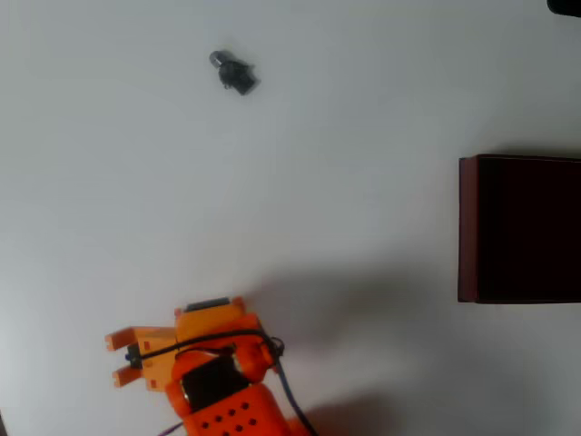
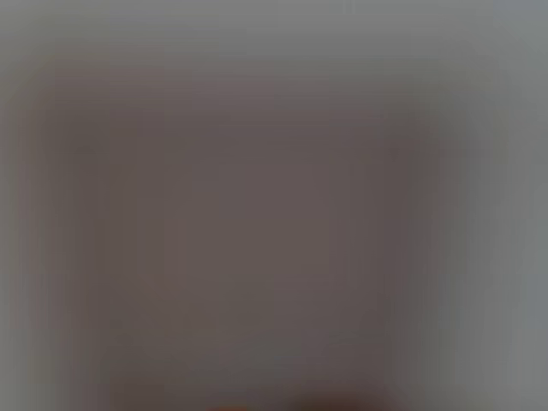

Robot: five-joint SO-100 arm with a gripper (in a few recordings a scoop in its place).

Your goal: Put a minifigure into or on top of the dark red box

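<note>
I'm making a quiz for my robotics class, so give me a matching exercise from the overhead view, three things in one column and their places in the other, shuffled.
Things:
1. minifigure
2. dark red box
3. pincer

Places in the overhead view:
A. right edge
B. bottom left
C. upper left of centre

Pairs: 1-C, 2-A, 3-B

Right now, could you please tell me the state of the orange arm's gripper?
Orange two-finger gripper: shut and holding nothing, fingers together at lower left of the overhead view, far from the tiny dark grey toy minifigure.
</note>
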